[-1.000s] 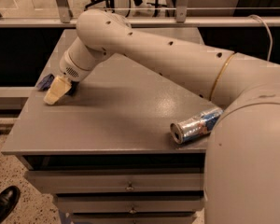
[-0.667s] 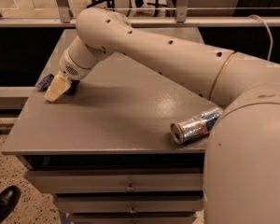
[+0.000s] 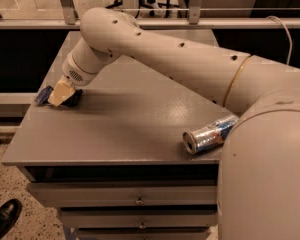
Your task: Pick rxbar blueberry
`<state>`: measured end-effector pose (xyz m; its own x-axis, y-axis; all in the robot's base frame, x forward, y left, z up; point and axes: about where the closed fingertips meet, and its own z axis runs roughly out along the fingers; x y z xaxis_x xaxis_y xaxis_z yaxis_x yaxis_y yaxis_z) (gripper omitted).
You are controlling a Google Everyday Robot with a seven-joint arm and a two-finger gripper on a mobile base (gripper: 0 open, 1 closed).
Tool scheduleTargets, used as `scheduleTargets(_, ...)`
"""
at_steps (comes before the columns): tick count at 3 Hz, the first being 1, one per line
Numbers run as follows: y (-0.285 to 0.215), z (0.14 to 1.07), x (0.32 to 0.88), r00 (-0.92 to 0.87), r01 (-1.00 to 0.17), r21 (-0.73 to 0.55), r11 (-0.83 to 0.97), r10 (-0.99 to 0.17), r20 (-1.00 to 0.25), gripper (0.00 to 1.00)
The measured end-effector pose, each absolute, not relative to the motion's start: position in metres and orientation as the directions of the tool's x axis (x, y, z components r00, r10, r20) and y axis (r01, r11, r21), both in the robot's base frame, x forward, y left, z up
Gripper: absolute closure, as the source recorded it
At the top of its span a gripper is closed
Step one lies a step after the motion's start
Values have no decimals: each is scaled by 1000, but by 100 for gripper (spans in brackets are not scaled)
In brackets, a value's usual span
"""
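The gripper (image 3: 60, 93) was seen down at the far left edge of the table (image 3: 120, 134), its pale tan tip set right against the rxbar blueberry (image 3: 43, 95). Only dark blue parts of the flat wrapper were shown, jutting out to the left and right of the gripper at the table's edge. No lettering on it could be read. Whether the gripper was spread or closed on the bar could not be told.

The arm (image 3: 180, 59) was formed of smooth, rounded cream shells dotted with small dark holes, and was ringed by a thin gold band. The table top was finished in matt grey metal, with drawers (image 3: 115, 194) fitted below. A silver-and-blue drink can (image 3: 210, 134) was laid on its side near the front right edge, its print not legible. A glossy black shoe (image 3: 2, 216) was seen on the speckled floor (image 3: 5, 184).
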<state>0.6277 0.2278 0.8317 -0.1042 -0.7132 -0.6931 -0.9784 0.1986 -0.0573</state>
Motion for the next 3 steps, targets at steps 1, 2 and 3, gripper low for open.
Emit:
scheduleTargets(1, 228, 832, 628, -104, -978, -57, 199, -713, -693, 100)
scheduleTargets(2, 204, 884, 639, -70, -974, -95, 204, -676, -733, 100)
scheduleTargets(3, 161, 957, 652, -23, -959, -156, 238, -612, -791, 100)
